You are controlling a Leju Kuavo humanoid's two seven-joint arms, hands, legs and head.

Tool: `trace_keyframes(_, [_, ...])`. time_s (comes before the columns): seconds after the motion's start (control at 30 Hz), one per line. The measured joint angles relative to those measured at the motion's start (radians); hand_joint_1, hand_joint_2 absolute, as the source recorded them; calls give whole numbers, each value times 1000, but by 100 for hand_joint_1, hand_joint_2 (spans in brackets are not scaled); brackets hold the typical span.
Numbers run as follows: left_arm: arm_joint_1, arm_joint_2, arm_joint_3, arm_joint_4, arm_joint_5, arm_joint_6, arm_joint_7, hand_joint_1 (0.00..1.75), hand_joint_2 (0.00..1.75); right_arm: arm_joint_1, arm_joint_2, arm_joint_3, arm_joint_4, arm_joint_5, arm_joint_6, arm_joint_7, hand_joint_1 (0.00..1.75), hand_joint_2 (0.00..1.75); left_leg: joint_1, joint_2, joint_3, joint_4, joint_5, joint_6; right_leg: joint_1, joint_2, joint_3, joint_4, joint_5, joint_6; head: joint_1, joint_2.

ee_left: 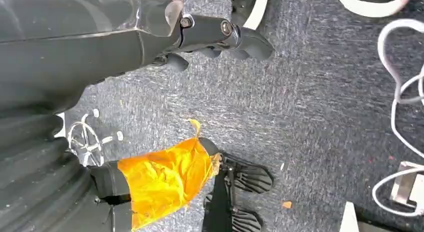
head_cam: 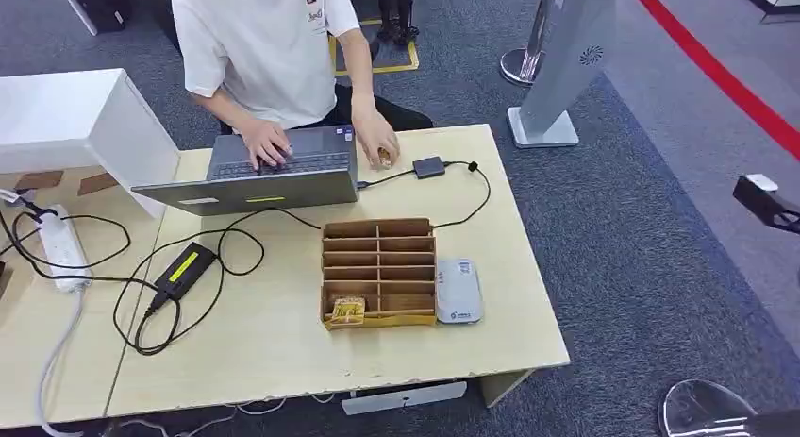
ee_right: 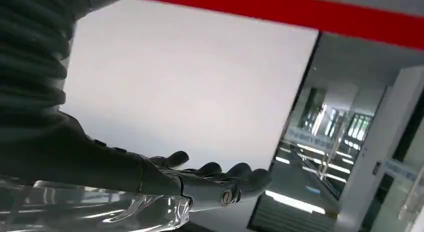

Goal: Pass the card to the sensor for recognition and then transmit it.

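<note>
A cardboard organizer with several compartments stands in the middle of the light wooden table. A yellowish card stack lies in its near-left compartment. The white sensor box lies flat against the organizer's right side. My right hand is raised far to the right of the table, off its edge; in the right wrist view its fingers are stretched out with nothing in them. In the left wrist view my left hand hangs over the grey carpet, holding nothing, fingers loosely apart.
A person in a white shirt sits behind the table typing on a grey laptop, the other hand resting beside it. A black adapter, looping cables, a power strip and a white box occupy the left side.
</note>
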Motion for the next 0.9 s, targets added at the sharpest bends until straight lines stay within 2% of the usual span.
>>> trace_keyframes(0.13, [20, 7, 12, 0, 0, -18, 0, 0, 175, 155, 8, -62, 12, -46, -33, 15, 0, 175, 0, -3, 0, -1, -1, 1, 0, -3, 2, 0, -1, 1, 0, 0])
trace_keyframes(0.23, [28, 16, 16, 0, 0, -27, 0, 0, 175, 239, 23, -85, 16, -50, -31, 28, 0, 175, 0, -3, 0, -1, -1, 1, 0, -3, 2, 0, -2, 1, 0, 0])
trace_keyframes(0.4, [37, 21, 28, 0, 1, -36, 0, 0, 175, 364, 77, -133, 21, -60, -32, 45, 0, 175, 0, -4, 0, -2, -1, 1, 0, -3, 2, 0, -2, 1, 0, 0])
trace_keyframes(0.6, [44, 26, 34, 0, 3, -38, 0, 0, 175, 427, 111, -161, 24, -55, -30, 48, 0, 175, -1, -2, 1, -2, -1, 1, 0, -2, 2, 0, -2, 1, 0, 0])
trace_keyframes(0.7, [48, 26, 34, 0, 4, -38, 4, 0, 175, 448, 128, -192, 29, -27, -8, 47, 0, 175, 0, -1, 2, -2, -1, 1, 0, -2, 2, 0, -2, 1, 0, 0])
trace_keyframes(0.9, [65, 27, 37, 0, 12, -44, 9, 0, 175, 559, 208, -235, 39, -24, -3, 64, 0, 175, 0, -3, 1, -2, -1, 0, 0, -3, 2, 0, -3, 0, 0, 0])
